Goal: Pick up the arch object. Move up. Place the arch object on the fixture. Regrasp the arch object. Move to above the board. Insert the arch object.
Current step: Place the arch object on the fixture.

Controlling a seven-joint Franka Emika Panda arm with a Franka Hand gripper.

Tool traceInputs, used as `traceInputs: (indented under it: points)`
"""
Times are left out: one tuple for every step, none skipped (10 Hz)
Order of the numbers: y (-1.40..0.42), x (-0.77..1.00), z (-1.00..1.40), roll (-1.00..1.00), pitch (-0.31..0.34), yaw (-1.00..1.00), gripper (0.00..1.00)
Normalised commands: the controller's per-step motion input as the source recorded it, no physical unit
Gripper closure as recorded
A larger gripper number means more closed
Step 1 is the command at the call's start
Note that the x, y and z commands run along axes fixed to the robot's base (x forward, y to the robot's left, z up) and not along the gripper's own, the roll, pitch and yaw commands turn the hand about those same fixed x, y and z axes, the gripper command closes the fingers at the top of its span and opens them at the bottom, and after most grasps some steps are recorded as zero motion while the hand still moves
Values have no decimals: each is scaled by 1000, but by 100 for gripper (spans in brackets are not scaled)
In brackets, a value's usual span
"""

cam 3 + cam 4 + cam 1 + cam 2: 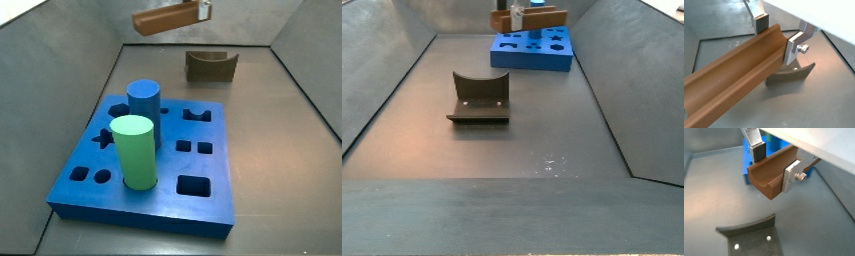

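The arch object (pixel 737 70), an orange-brown bar with a hollowed face, hangs in the air with my gripper (pixel 777 36) shut on one end. Both wrist views show a padded finger (pixel 758 150) on one face and a silver finger (pixel 793 175) on the other. In both side views the arch object (pixel 160 21) is held high and level by the gripper (pixel 203 10). The fixture (pixel 210 66), a dark notched block, stands on the floor below with nothing on it. The blue board (pixel 150 196) lies flat and apart from the fixture (pixel 480 98); the arch object (pixel 537 18) hovers in front of the board (pixel 543 60).
On the board stand a green cylinder (pixel 132 150) and a blue cylinder (pixel 143 100). Grey sloping walls (pixel 382 70) close in the floor on all sides. The fixture's base plate (pixel 751 235) carries two screws.
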Motion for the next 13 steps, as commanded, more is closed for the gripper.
traceInputs:
  points:
    - [41,737,-46,9,-2,1000,100]
    - [19,610,-39,17,4,1000,100]
    - [13,550,-36,21,8,1000,100]
    - [2,410,-35,33,19,1000,100]
    - [-3,359,-39,38,25,1000,100]
    - [-7,261,-36,49,38,1000,100]
    - [-9,214,-35,56,46,1000,100]
    - [-11,125,-34,74,66,1000,100]
    - [1000,168,93,-919,190,1000,100]
    - [1000,156,99,-1000,209,882,100]
    - [1000,137,78,-1000,235,770,100]
    - [893,127,62,-1000,291,660,100]
    - [708,116,44,-1000,347,587,100]
